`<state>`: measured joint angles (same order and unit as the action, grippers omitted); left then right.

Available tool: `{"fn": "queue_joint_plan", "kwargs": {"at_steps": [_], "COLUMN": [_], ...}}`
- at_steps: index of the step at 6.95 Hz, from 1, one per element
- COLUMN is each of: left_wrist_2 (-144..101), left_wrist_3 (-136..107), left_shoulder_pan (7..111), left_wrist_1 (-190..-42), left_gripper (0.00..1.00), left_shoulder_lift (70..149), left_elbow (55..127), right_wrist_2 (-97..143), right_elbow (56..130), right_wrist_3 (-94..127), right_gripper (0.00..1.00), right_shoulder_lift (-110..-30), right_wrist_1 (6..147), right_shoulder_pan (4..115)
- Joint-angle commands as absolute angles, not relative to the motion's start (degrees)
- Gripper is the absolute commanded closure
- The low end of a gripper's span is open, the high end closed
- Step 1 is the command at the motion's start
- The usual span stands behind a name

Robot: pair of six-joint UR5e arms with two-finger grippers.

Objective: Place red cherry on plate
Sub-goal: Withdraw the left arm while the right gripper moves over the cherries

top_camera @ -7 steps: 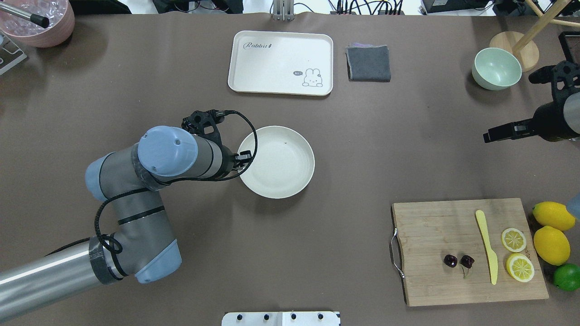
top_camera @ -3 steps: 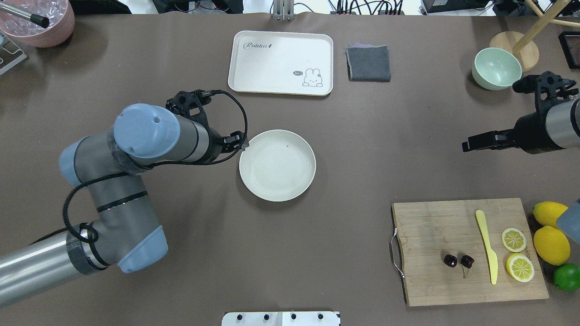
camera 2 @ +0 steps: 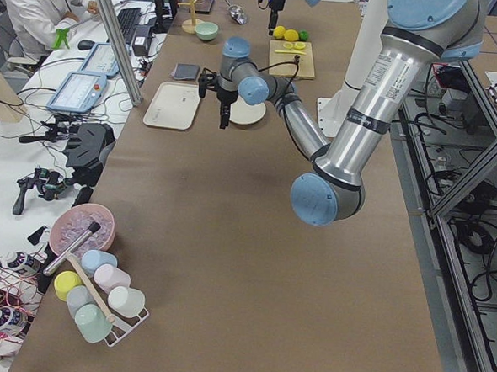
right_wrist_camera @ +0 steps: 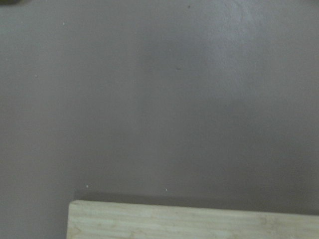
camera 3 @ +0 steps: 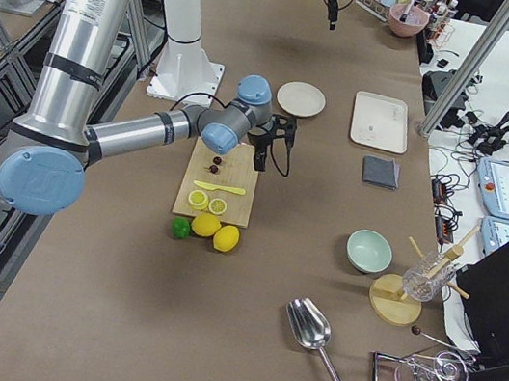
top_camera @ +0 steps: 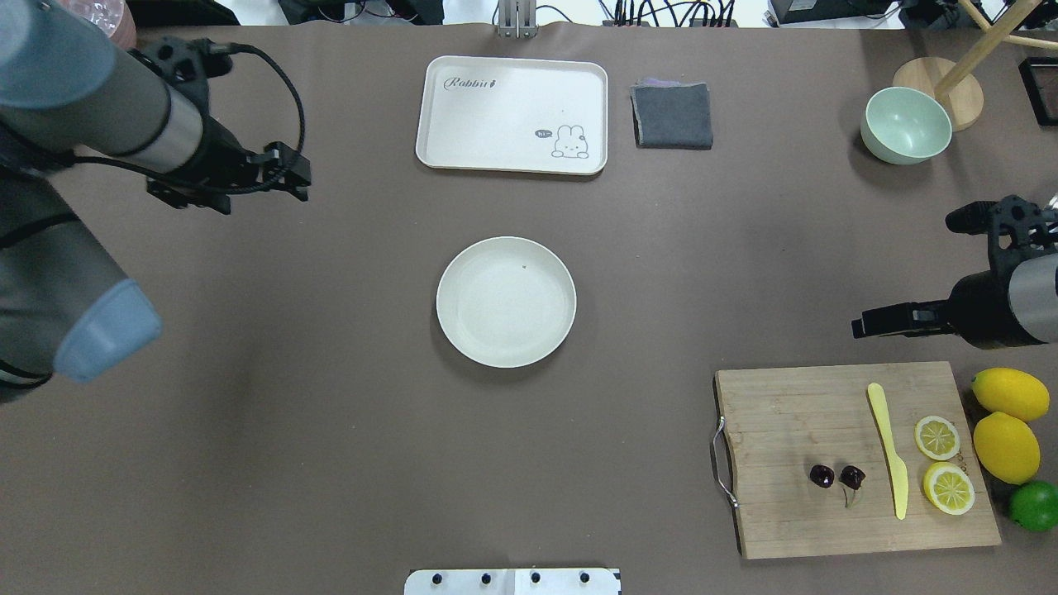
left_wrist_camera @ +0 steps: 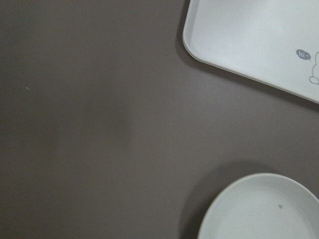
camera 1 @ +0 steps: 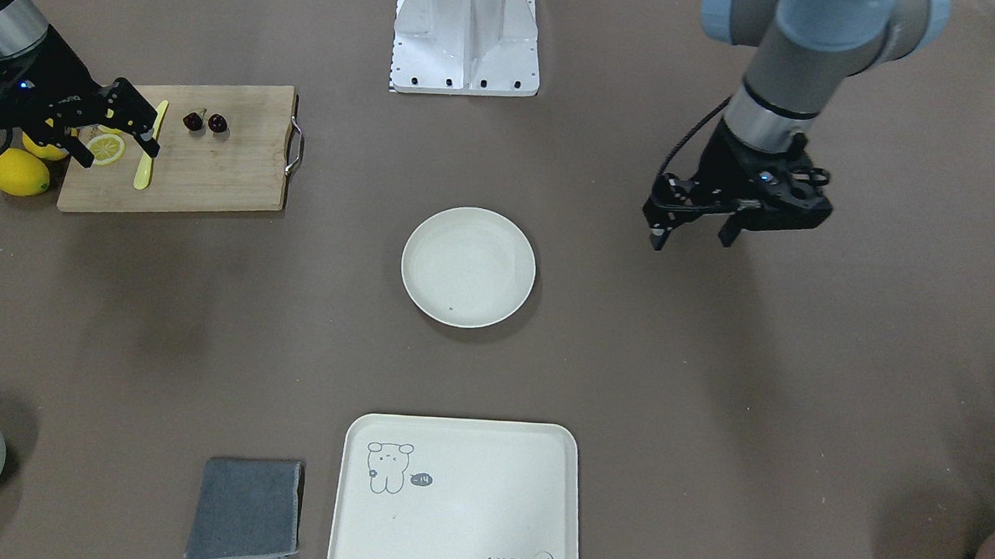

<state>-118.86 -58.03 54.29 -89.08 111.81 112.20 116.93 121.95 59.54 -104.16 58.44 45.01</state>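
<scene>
Facing the robot from across the table (camera 1: pixel 710 406), the front camera shows the two red cherries (camera 1: pixel 205 121) lying on the wooden cutting board (camera 1: pixel 216 175), just beside the yellow knife (camera 1: pixel 146 151). The plate (camera 1: pixel 469 267) sits bare in the middle of the table, well apart from the board. The right tool (camera 1: pixel 118 149) hangs over the board's end where the lemon slices (camera 1: pixel 105 149) lie, with its fingers spread and nothing between them. The left tool (camera 1: pixel 691 235) hangs above bare table to one side of the plate, likewise released and empty.

From overhead, the two dark cherries lie side by side between the board's metal handle and the knife, their pale stems meeting below them. The right tool is seen side-on beyond the board's far edge. The left tool is off to the plate's far left, near the cream tray (top_camera: pixel 512 99), with both fingers apart.

In the left-end view the near arm reaches out with its tool pointing down near the plate. In the right-end view the near arm's tool points down at the board's edge, near the cherries.

The left wrist camera takes in a corner of the tray and part of the plate's rim. The right wrist camera shows blurred table and a strip of the board.
</scene>
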Motion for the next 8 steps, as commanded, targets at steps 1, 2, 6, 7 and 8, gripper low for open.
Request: {"fn": "queue_joint_plan", "kwargs": {"at_steps": [1, 2, 6, 7, 8], "left_wrist_2": [-130.36, -132.00, -132.28, -132.28, -132.28], "left_wrist_3": [-32.65, -19.47, -9.93, -9.93, -9.93], "left_shoulder_pan": [72.85, 79.56, 84.90, 84.82, 84.81], "left_wrist_1": [-85.61, -85.61, -85.96, -85.96, -86.04], "left_gripper": [0.02, 0.02, 0.02, 0.02, 0.02], "left_shoulder_lift": [102.00, 96.04, 93.87, 93.87, 93.87], "left_elbow": [113.39, 113.20, 109.86, 109.86, 109.95], "right_wrist_2": [109.91, 106.47, 92.58, 92.03, 91.59], "right_elbow": [123.75, 123.75, 123.40, 123.40, 123.05], "right_wrist_3": [66.05, 69.40, 79.97, 80.07, 79.72], "right_gripper": [0.02, 0.02, 0.03, 0.06, 0.08], "right_shoulder_lift": [-107.75, -107.75, -108.28, -109.15, -109.33], "right_wrist_1": [58.45, 58.45, 58.10, 58.10, 58.62], "right_shoulder_pan": [37.49, 33.18, 16.29, 14.78, 14.33]}}
